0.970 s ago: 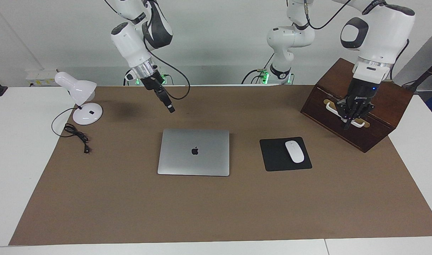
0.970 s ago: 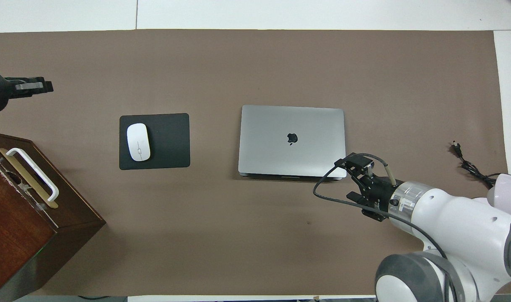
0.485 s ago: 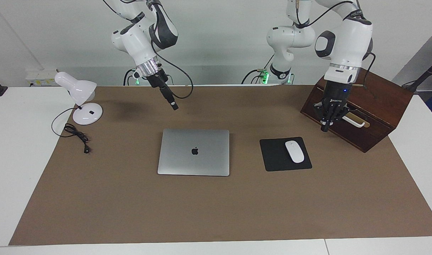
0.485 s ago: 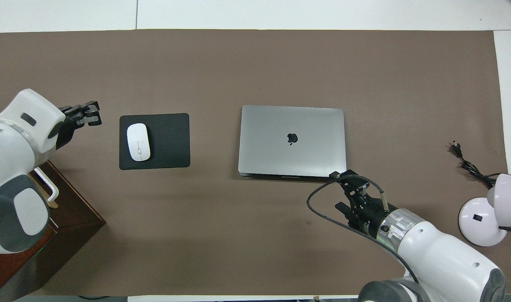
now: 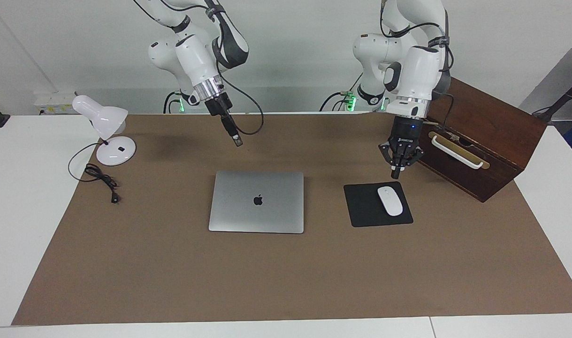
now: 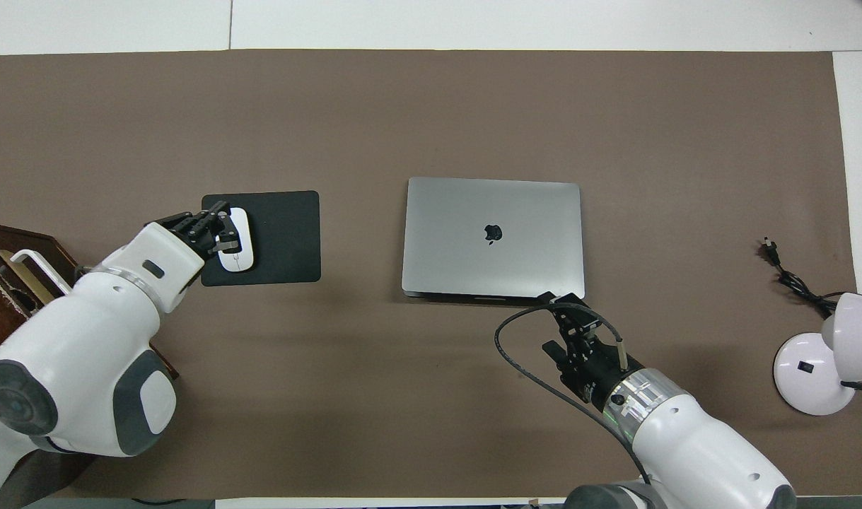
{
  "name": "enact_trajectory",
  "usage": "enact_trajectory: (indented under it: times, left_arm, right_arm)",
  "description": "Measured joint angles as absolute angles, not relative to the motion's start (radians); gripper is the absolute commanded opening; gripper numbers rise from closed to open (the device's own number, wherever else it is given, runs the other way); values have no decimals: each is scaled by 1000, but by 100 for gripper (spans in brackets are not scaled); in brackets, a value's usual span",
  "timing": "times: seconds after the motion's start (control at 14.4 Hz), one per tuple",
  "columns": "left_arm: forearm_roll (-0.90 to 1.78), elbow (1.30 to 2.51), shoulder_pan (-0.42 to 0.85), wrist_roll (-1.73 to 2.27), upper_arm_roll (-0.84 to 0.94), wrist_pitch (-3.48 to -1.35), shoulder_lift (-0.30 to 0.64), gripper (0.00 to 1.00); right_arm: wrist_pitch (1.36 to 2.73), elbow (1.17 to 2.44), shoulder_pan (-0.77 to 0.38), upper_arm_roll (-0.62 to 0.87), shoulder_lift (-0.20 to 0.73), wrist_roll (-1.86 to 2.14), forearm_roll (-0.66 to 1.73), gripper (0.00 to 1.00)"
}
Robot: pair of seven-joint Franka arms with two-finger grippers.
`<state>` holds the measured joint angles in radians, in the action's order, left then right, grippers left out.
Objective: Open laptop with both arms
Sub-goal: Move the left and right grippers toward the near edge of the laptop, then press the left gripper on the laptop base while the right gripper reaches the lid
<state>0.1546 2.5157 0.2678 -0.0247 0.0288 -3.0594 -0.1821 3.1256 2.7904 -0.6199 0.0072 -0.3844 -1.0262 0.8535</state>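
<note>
The laptop (image 5: pixel 256 201) (image 6: pixel 493 237) lies closed and flat on the brown mat, silver lid up with the dark apple logo showing. My right gripper (image 5: pixel 237 140) (image 6: pixel 568 311) hangs open and empty in the air over the mat, just on the robots' side of the laptop's corner toward the right arm's end. It does not touch the laptop. My left gripper (image 5: pixel 396 173) (image 6: pixel 215 226) points down, shut and empty, over the edge of the black mouse pad (image 5: pixel 368 206) (image 6: pixel 282 237) nearest the robots, beside the white mouse (image 5: pixel 390 201) (image 6: pixel 238 249).
A dark wooden box (image 5: pixel 483 136) (image 6: pixel 6 237) with a white handle stands at the left arm's end. A white desk lamp (image 5: pixel 105 122) (image 6: pixel 826 353) and its black cable (image 5: pixel 100 180) (image 6: pixel 791 276) sit at the right arm's end.
My left arm has swung from the wooden box's handle toward the middle and now hangs over the mouse pad. My right gripper has shifted a little toward the middle, staying near the laptop's edge.
</note>
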Motion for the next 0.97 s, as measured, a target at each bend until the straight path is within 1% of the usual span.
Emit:
enact_trajectory:
  times: [0.21, 0.49, 0.76, 0.97]
  left_arm:
    - [155, 2593, 339, -25, 29, -3233, -122, 0]
    - [155, 2605, 410, -25, 29, -3357, -37, 0]
    - [155, 2612, 476, -28, 29, -3378, -14, 0]
    - [155, 2642, 530, -29, 29, -3432, 4, 0]
  right_arm:
    - [3142, 2791, -621, 7, -375, -1025, 865, 100]
    - [3196, 2791, -656, 7, -342, -1018, 934, 100]
    - [3203, 2788, -661, 7, -310, -1018, 953, 100]
    - [3204, 2769, -661, 7, -289, -1018, 953, 100]
